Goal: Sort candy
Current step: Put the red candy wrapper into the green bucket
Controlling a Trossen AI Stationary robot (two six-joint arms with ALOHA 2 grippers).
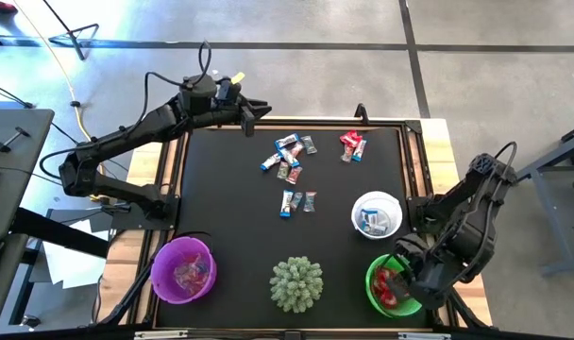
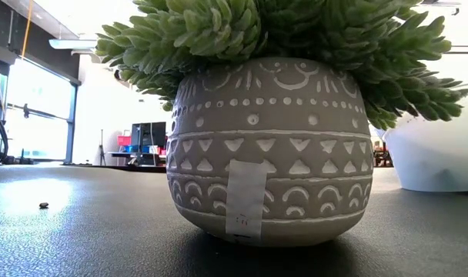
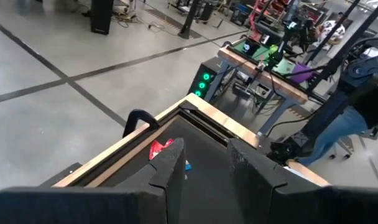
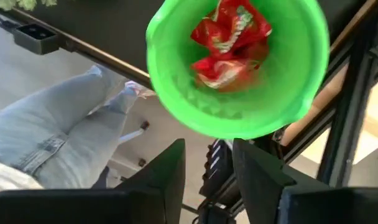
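Note:
Loose candy lies on the black mat [image 1: 221, 189]: a mixed cluster [image 1: 287, 157], two red ones [image 1: 351, 144] and a pair [image 1: 297, 201]. The green bowl [image 1: 381, 300] at the near right holds red candy [image 4: 229, 43]. The white bowl [image 1: 376, 200] holds blue-and-white candy, and the purple bowl [image 1: 160, 274] holds some too. My right gripper [image 4: 207, 155] hangs open and empty above the green bowl, pointing down. My left gripper [image 1: 259, 111] is open and empty at the mat's far left corner, above the table, pointing roughly level.
A spiky pale-green plant in a patterned grey pot [image 2: 265, 146] stands at the near middle, between the purple and green bowls. A person's legs in jeans [image 4: 58, 130] show beyond the table's near edge. The mat's far left corner is bare.

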